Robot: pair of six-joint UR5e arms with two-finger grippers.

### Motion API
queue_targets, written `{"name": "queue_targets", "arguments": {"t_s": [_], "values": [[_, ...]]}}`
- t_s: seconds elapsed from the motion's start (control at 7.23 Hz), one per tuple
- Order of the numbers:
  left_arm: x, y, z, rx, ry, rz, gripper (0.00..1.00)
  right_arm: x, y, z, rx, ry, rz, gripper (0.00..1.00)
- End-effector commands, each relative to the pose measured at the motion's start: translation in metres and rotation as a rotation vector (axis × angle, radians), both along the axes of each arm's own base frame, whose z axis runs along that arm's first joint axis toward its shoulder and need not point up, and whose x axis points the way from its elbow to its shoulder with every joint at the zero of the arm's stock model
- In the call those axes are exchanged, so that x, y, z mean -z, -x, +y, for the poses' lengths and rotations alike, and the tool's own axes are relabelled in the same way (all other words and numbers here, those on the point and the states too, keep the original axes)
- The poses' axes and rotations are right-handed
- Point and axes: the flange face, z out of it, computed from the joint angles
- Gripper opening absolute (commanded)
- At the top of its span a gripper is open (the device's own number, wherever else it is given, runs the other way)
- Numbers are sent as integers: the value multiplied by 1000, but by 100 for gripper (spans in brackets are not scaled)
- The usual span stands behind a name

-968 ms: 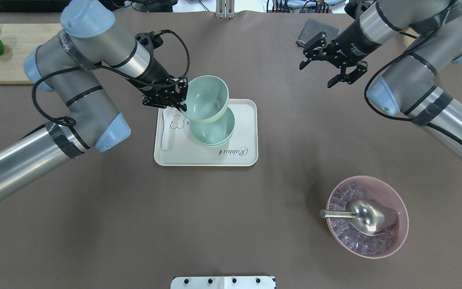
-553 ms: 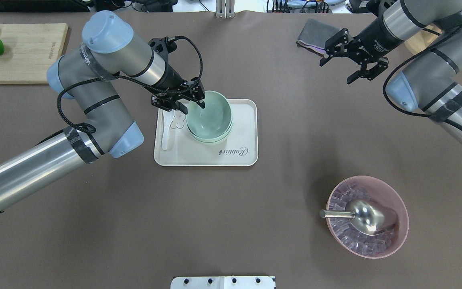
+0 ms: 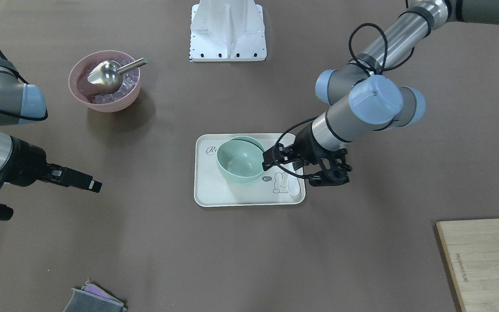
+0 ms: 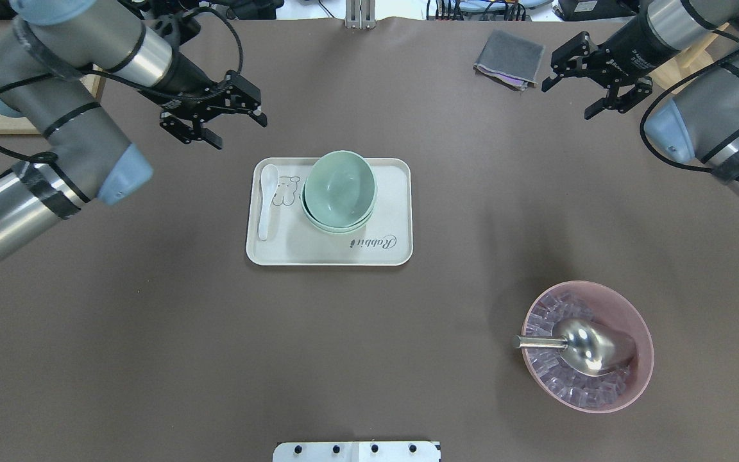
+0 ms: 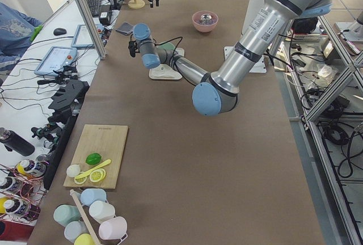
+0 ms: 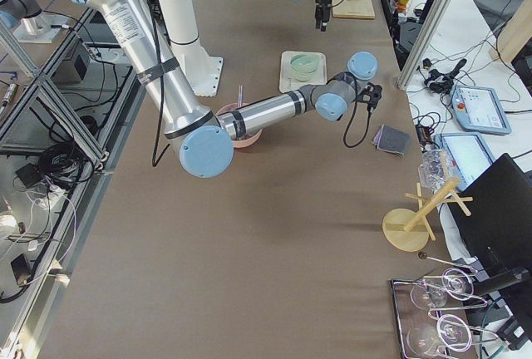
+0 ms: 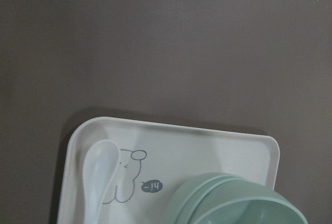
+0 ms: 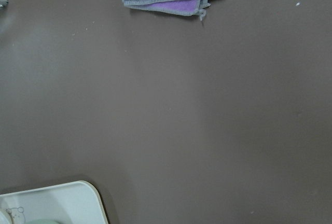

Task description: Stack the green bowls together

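Note:
The green bowls (image 4: 340, 189) sit nested in one stack on the cream tray (image 4: 395, 256). The top one leans slightly. The stack also shows in the front view (image 3: 240, 161) and at the bottom of the left wrist view (image 7: 233, 203). My left gripper (image 4: 239, 131) is open and empty. It hangs above the table behind and to the left of the tray, apart from the bowls. My right gripper (image 4: 568, 101) is open and empty at the far right, near the grey cloth (image 4: 509, 59).
A white spoon (image 4: 267, 199) lies on the tray's left side. A pink bowl (image 4: 640, 321) of ice with a metal scoop (image 4: 591, 346) stands at the front right. A wooden cutting board (image 3: 483, 260) with fruit is at the far left.
My left gripper lowered the held bowl onto the stack, let it go, and drew back up and to the left. My right gripper moved farther back and right.

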Motion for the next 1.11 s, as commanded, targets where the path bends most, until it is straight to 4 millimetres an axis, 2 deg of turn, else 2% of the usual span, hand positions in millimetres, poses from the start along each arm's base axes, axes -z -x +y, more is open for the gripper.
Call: {"name": "queue_targets", "arguments": {"t_s": [0.0,0.14,0.28,0.41,0.55,0.69,0.97], "values": [[-70,98,9,30,-144,-45,98,-59,-56,-1,3,-121,58,100],[-131,141,20,24,-235,-111,98,-91,-83,-4,26,-193,102,100],[-184,191,29,23,-316,-173,98,-109,-112,-9,57,-295,178,100],[-230,230,40,45,-374,-264,98,-139,-147,-8,104,-347,265,100],[-276,250,56,66,-395,-392,98,-156,-172,-7,156,-386,307,100],[-296,258,59,30,-410,-439,98,-175,-193,0,173,-402,327,100],[-320,325,55,-88,-477,-539,98,-199,-212,5,182,-402,337,100]]}}
